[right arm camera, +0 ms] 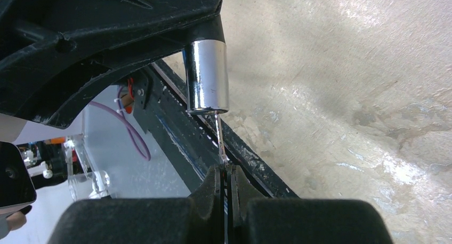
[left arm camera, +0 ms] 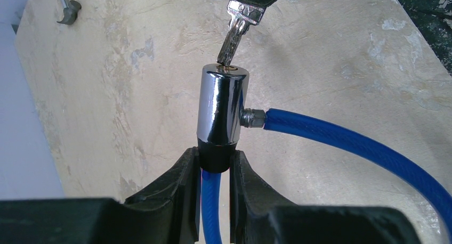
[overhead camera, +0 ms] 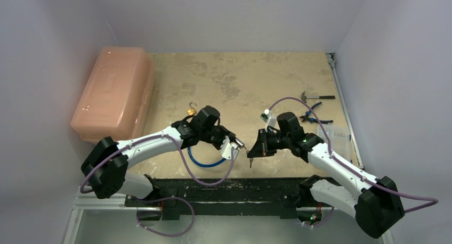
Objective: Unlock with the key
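Top external: we look down from above and behind the arm bases, far enough back to take in the whole table [overhead camera: 240,79]. Left wrist: we sit close behind the left gripper [left arm camera: 215,160], facing across the tabletop toward the hammer [left arm camera: 68,10]. Right wrist: just as close behind the right gripper [right arm camera: 226,173], facing back at the table's near edge. Both wrist views share the chrome lock cylinder [left arm camera: 222,108] and key [left arm camera: 238,31]; the top view shows them small, near centre.
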Robot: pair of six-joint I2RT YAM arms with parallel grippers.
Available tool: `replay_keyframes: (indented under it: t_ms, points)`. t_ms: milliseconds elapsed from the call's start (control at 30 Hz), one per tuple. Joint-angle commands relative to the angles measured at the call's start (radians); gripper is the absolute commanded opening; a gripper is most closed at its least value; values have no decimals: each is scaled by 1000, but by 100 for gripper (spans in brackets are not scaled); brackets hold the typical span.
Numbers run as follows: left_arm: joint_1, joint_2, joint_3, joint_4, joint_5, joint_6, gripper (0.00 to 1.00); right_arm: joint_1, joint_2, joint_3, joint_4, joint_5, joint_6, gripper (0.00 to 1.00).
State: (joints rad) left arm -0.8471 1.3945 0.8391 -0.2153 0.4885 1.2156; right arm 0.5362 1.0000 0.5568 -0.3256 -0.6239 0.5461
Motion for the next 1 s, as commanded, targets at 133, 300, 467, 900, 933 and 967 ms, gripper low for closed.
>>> replay_keyframes:
  t_ms: [133,300,467,900,933,967]
  points:
    - [-13,-31,3,25,11,18,0,-2,-21,30,-14,2,-19,0]
    - [-17,-31,4,22,9,18,0,-2,-23,35,-16,6,-18,0]
    - [-20,-29,3,19,8,19,0,-3,-9,46,-7,1,-18,0]
    - [-28,-28,3,20,-6,22,0,-2,5,49,1,-24,-24,0]
    - [-29,-28,3,20,-7,22,0,-2,3,50,-2,-25,-25,0]
    - [-29,-28,3,20,-7,22,0,-3,2,52,-7,-25,-27,0]
